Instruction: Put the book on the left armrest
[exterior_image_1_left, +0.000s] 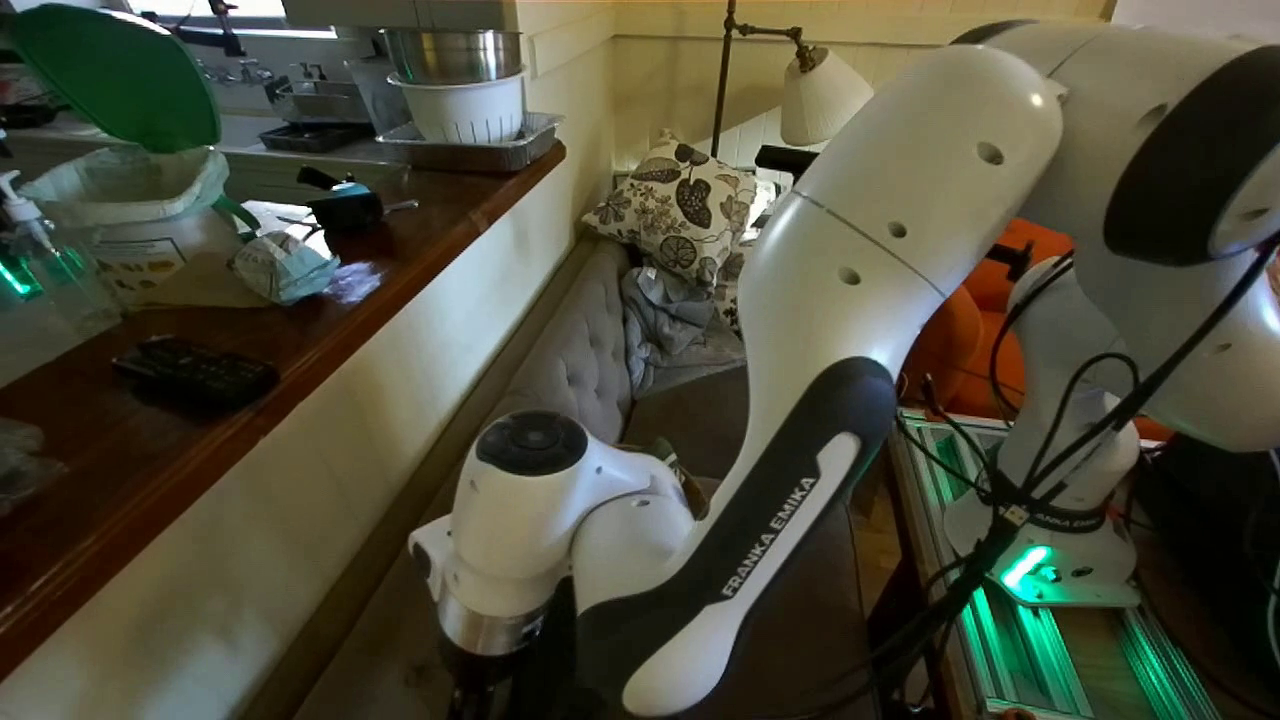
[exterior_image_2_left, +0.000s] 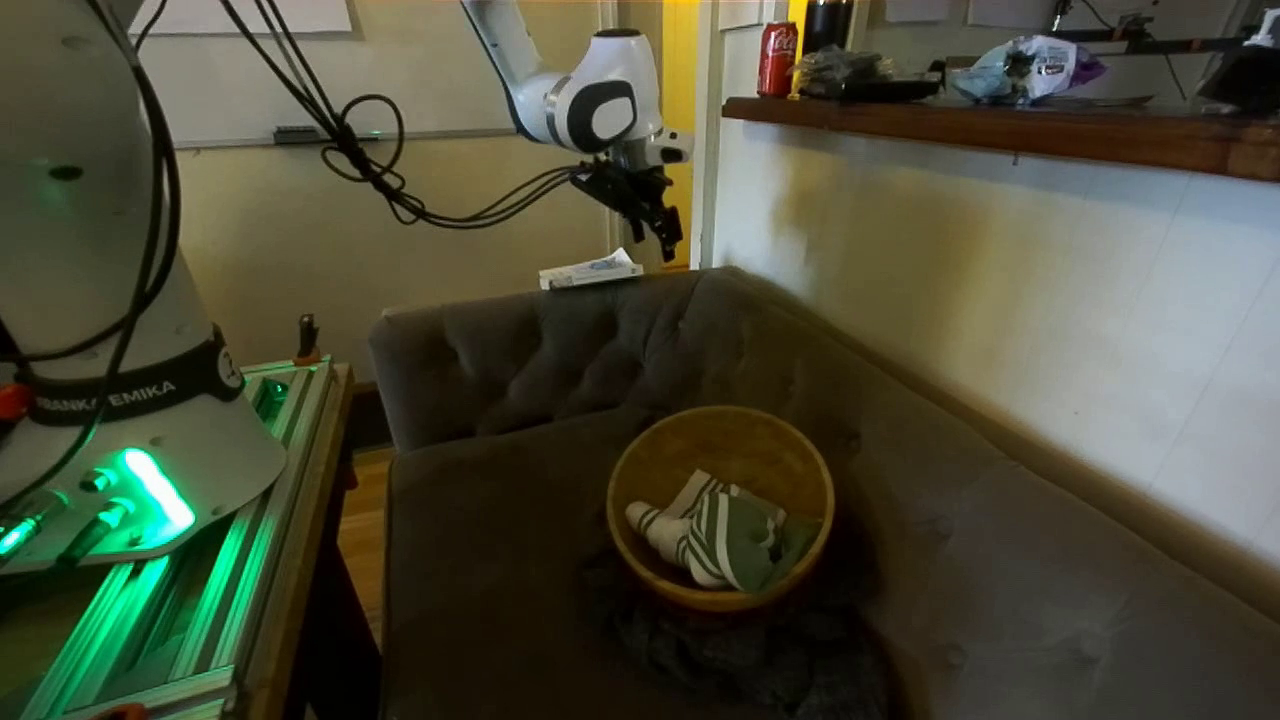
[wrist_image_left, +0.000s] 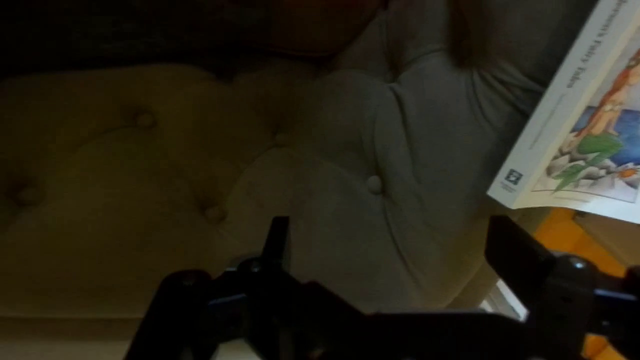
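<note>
Well, your gripper (wrist_image_left: 389, 220) hangs at the end of the white arm (exterior_image_1_left: 800, 300), and its two black fingers (wrist_image_left: 515, 250) are spread wide apart. In the wrist view you look past them at the buttons of the gray couch (wrist_image_left: 325, 200). Your book (exterior_image_2_left: 590, 272) lies on top of the armrest (exterior_image_2_left: 500, 350), with its cover bent up a bit at one end. It is near the fingers, and in an exterior view you can see a small gap between them. In the wrist view you can read "Fairy Tales" on the book's spine.

On the couch seat sits a round brown bowl (exterior_image_2_left: 720, 435) with green and white striped cloth (exterior_image_2_left: 735, 540) inside.

Your robot's base (exterior_image_2_left: 150, 430) stands on a table (exterior_image_2_left: 288, 590), whose long wooden edge runs beside the couch.

Along the front edge of the wooden counter top (exterior_image_1_left: 200, 460) you have a black remote (exterior_image_1_left: 195, 372) and a crumpled bag (exterior_image_1_left: 288, 265). A white bin (exterior_image_1_left: 150, 225) stands farther from that edge, its green lid (exterior_image_1_left: 120, 75) up. At a corner sits a metal tray (exterior_image_1_left: 540, 130) with a white tub (exterior_image_1_left: 465, 108) in it. A red can (exterior_image_2_left: 777, 60) stands by another corner.
</note>
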